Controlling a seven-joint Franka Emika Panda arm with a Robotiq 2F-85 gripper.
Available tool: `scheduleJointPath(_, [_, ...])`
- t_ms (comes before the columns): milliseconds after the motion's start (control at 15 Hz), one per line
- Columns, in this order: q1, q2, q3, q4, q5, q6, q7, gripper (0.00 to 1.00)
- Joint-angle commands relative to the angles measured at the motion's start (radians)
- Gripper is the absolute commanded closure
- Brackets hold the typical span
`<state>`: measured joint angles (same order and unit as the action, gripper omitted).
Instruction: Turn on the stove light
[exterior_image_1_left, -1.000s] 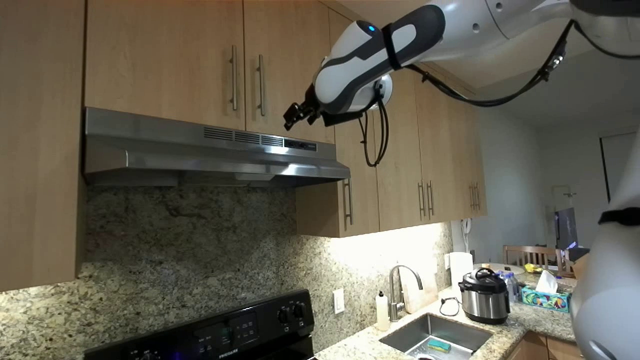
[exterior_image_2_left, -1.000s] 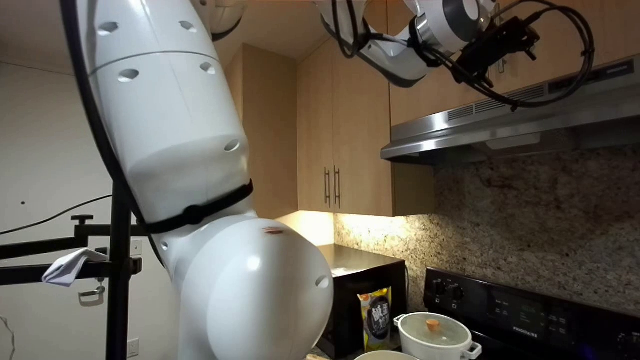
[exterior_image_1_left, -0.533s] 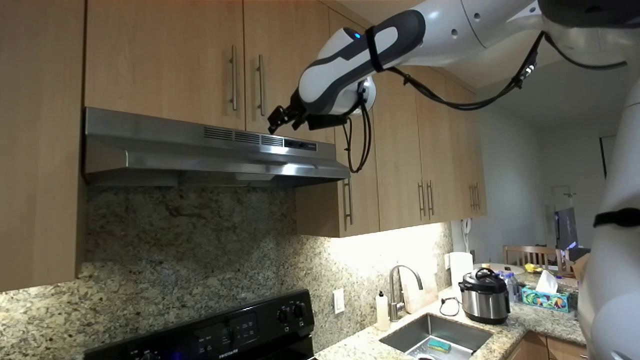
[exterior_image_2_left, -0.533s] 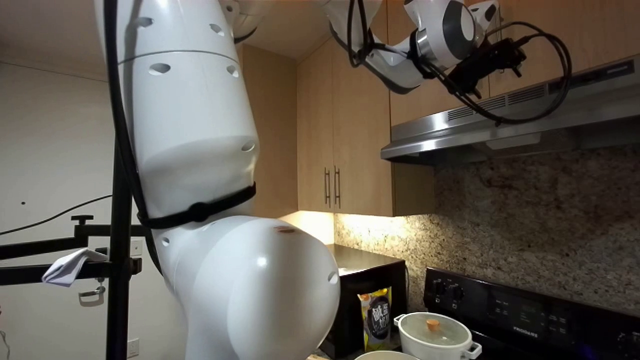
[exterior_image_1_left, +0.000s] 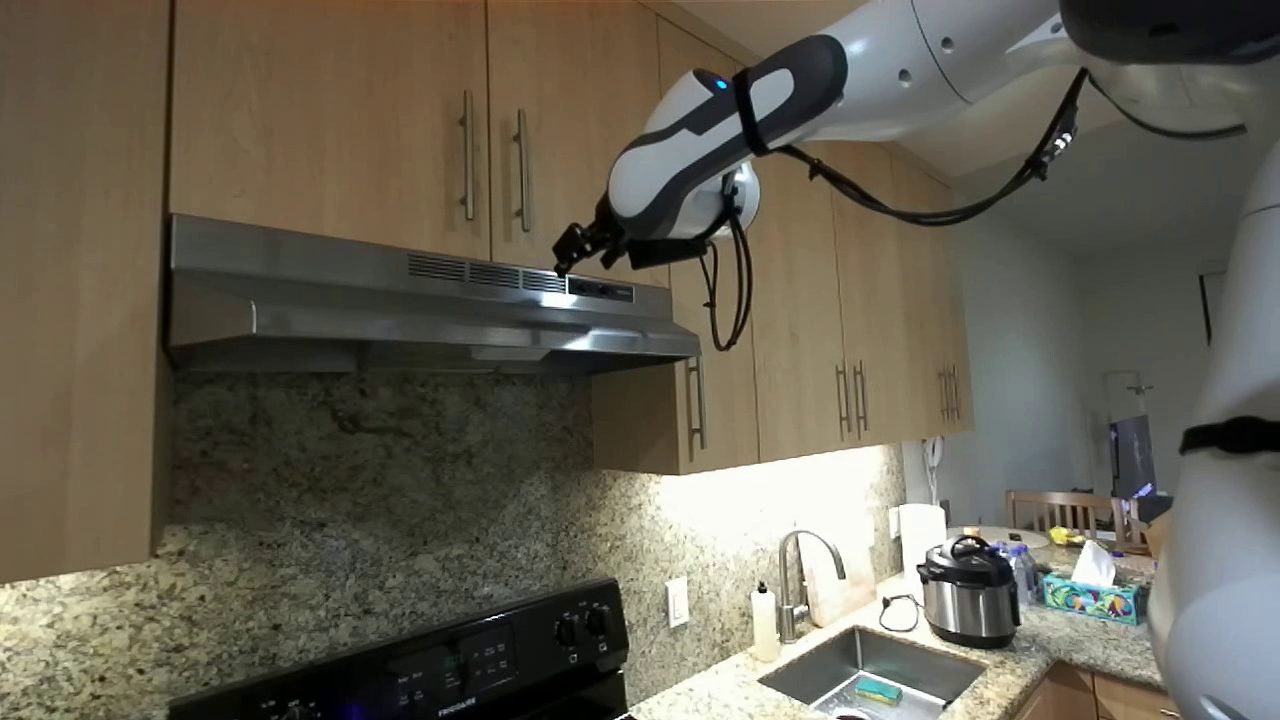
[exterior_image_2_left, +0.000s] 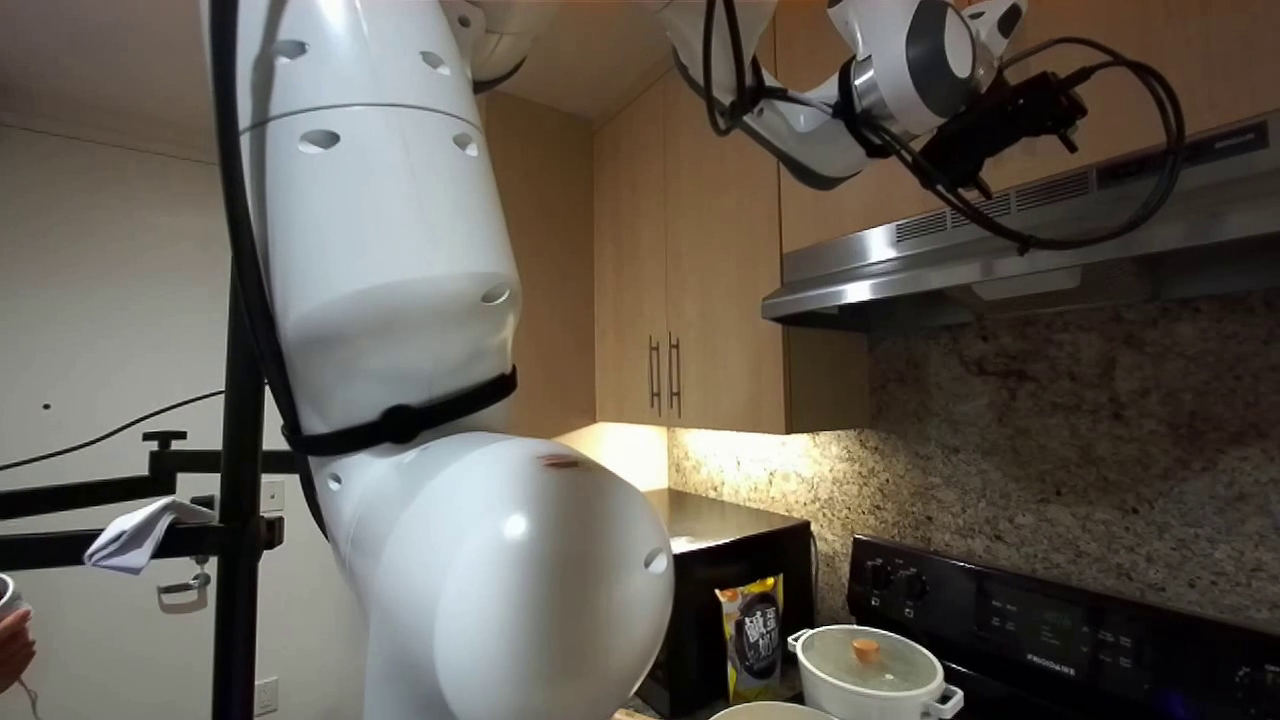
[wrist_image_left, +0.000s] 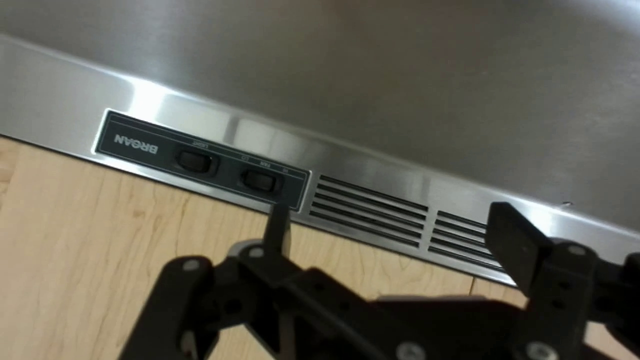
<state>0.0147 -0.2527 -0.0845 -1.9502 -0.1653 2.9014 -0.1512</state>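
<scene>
The stainless range hood (exterior_image_1_left: 400, 300) hangs over the stove, and it also shows in an exterior view (exterior_image_2_left: 900, 265). Its dark control panel (exterior_image_1_left: 600, 290) is at the upper front edge. In the wrist view the panel appears upside down, with the light switch (wrist_image_left: 195, 162) beside the BROAN label and the fan switch (wrist_image_left: 260, 180) nearer the vents. The lens under the hood (exterior_image_2_left: 1027, 283) looks unlit. My gripper (wrist_image_left: 390, 212) is open and empty, its fingers wide apart. In an exterior view the gripper (exterior_image_1_left: 575, 252) is at the hood's upper edge near the panel. Contact cannot be told.
Wooden cabinets (exterior_image_1_left: 580, 120) with bar handles (exterior_image_1_left: 523, 170) stand behind and above the hood. My wrist cable loop (exterior_image_2_left: 1165, 190) hangs in front of the hood. Below are the black stove (exterior_image_1_left: 450, 660) and a white pot (exterior_image_2_left: 870, 680). A person's hand (exterior_image_2_left: 12, 645) shows at the edge.
My gripper moved toward the hood and lower, then shifted slightly back toward the panel and a little lower still. A person's hand has come into an exterior view.
</scene>
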Motion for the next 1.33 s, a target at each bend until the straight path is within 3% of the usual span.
scheduleJointPath(0, [-0.014, 0.029, -0.009, 0.031, 0.031, -0.017, -0.022, 0.0])
scheduleJointPath(400, [0.046, 0.091, -0.092, 0.104, 0.099, -0.044, -0.082, 0.0])
scheduleJointPath(867, [0.178, 0.126, -0.168, 0.191, 0.395, -0.089, -0.372, 0.0])
scheduleJointPath(1267, [0.185, 0.143, -0.218, 0.236, 0.541, -0.177, -0.424, 0.0])
